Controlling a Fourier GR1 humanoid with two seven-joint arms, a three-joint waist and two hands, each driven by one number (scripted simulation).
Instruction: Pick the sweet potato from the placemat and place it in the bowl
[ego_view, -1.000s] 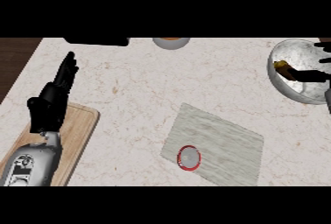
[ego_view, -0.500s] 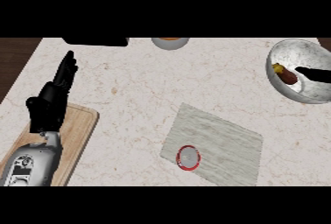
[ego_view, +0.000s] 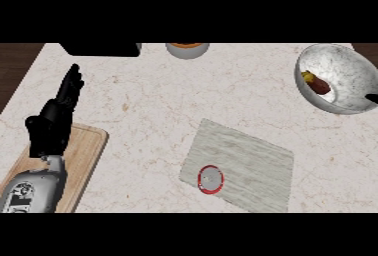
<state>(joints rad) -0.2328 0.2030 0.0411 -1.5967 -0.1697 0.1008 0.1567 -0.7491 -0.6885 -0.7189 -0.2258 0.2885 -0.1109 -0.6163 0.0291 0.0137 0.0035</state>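
Right hand (ego_view: 371, 97) mostly cut off beside bowl (ego_view: 341, 60)

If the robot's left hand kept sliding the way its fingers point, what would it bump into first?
Probably the black object nearby: the left hand points up-right over bare counter. The black object at the far edge lies roughly ahead, though height is unclear.

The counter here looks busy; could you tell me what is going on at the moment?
The sweet potato lies inside the marbled bowl at the counter's far right, so the placing looks done. Only a dark sliver of the right hand shows at the right edge by the bowl's rim. The left hand rests open, fingers up, above the wooden cutting board at the left. The grey placemat holds only a small red-rimmed disc.
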